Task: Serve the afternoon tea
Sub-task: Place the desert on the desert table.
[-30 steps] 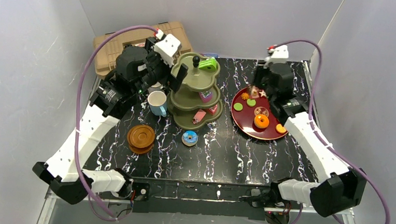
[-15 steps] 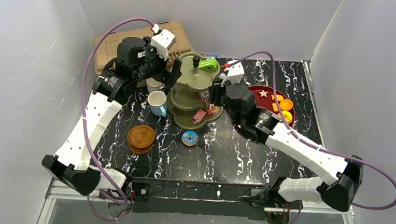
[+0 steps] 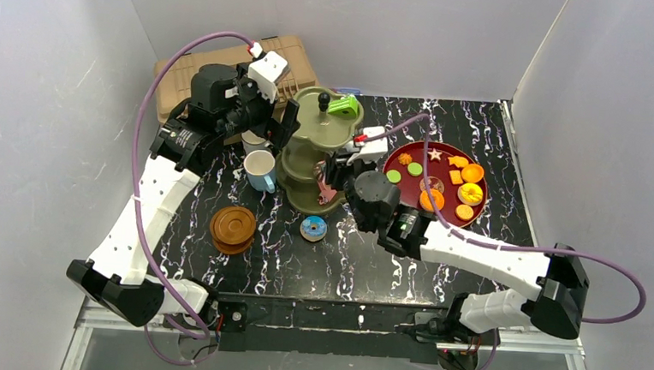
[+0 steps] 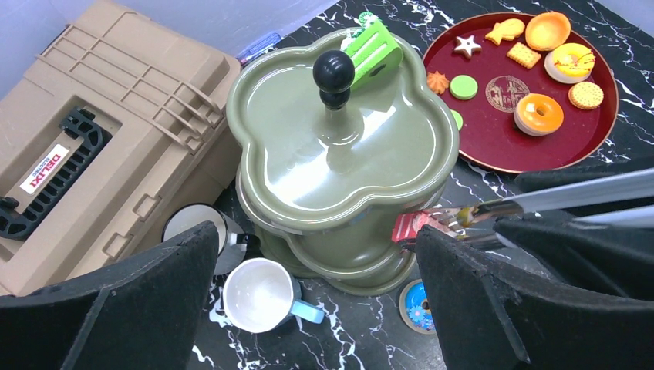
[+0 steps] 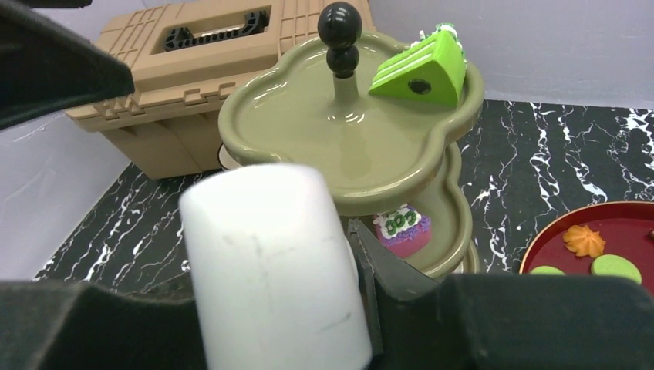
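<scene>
Tongs [image 4: 493, 208] clamped in the right hand [image 4: 555, 212] meet a pink cake [image 4: 410, 227] at the stand [image 4: 293, 139] (left hand [image 4: 312, 301] spread).

Walled in at far left by the toolbox [image 3: 193, 70], with mugs [image 3: 260, 169] packed between it and the stand [image 3: 318, 154]. Barred right of the stand by the right arm [image 3: 474, 250], slanting across in front of the red tray [image 4: 478, 142]. Passable along the near surface [image 3: 387, 274], nearer than saucers [image 3: 233, 227] and blue donut [image 3: 313, 228].
</scene>
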`<state>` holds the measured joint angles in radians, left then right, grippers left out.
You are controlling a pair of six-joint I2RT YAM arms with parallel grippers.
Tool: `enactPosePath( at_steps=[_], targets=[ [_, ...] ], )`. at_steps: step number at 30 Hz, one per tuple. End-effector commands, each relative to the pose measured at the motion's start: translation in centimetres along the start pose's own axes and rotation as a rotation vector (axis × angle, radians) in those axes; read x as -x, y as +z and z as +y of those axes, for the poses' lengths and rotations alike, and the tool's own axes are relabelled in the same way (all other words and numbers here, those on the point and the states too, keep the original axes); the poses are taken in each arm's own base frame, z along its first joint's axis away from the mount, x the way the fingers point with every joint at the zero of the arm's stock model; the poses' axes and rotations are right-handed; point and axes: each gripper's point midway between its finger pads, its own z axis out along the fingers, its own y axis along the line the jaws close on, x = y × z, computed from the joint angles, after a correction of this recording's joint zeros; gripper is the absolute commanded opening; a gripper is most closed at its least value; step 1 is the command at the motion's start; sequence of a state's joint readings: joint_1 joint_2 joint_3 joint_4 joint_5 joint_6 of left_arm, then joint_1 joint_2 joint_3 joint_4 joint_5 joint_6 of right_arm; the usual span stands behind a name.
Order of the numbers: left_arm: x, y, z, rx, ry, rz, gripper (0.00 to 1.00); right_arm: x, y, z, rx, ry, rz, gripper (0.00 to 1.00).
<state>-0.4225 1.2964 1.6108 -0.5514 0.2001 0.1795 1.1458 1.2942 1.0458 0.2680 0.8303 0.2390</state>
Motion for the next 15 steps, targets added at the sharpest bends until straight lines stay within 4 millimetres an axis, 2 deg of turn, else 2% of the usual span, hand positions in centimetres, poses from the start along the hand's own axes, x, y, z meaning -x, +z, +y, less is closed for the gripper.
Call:
enactPosePath(
  at_steps=[1,5,10,15],
  targets=[
    [0.8,-1.3,-0.3,-0.01,0.005,-0.037,0.98,2.8,-0.6,0.4,-0.049,0.118,-0.178,0.01],
    [0.6,-1.3,-0.4,-0.015,0.009,-0.035,0.98,2.8,-1.2,0.2,-0.089,0.17,-0.237,0.01],
    [0.4,-0.7,-0.4,-0.021,0.008,-0.027,0.98,2.0,-1.9,-1.3,-0.186,0.289,-0.272,0.01],
    [0.7,-0.8,-0.4,-0.024,0.01,-0.038,0.98,2.4,-2.6,-2.9,-0.257,0.422,-0.293,0.01]
  ],
)
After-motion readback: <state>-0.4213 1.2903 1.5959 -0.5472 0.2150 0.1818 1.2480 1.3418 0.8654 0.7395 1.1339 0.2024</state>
